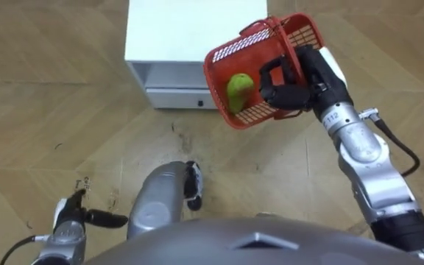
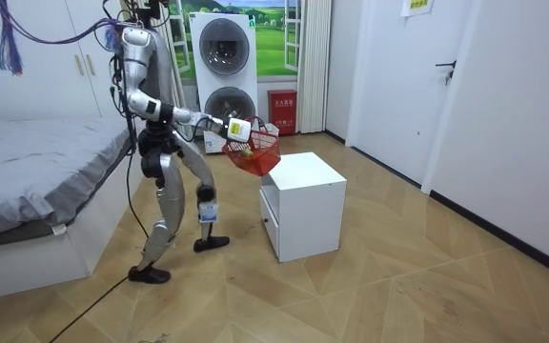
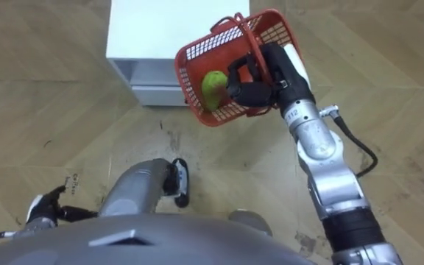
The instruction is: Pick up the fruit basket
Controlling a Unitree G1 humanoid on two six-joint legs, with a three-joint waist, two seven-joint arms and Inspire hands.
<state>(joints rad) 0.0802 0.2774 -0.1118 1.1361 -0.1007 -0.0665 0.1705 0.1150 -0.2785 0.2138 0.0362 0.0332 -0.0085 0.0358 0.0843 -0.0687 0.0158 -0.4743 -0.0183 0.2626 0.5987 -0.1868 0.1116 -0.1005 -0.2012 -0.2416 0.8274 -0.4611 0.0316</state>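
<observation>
Our left hand (image 1: pixel 68 224) hangs idle down by our side. Ahead, our right hand (image 1: pixel 293 85) has its fingers (image 1: pixel 277 92) curled round the red basket's (image 1: pixel 223 59) handle. The basket hangs tilted in the air, leftward of those fingers, with a green fruit (image 1: pixel 239 88) inside and the white cabinet (image 1: pixel 168 37) beyond.

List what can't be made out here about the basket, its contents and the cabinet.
1. Eye views: part of the inside of the basket is covered by the right hand, curled round its handle, so anything beside the green fruit stays hidden.
2. Room view: the fruit is too small to identify.
3. Eye views: the white cabinet is cut off by the top edge, and its front is partly behind the basket.
</observation>
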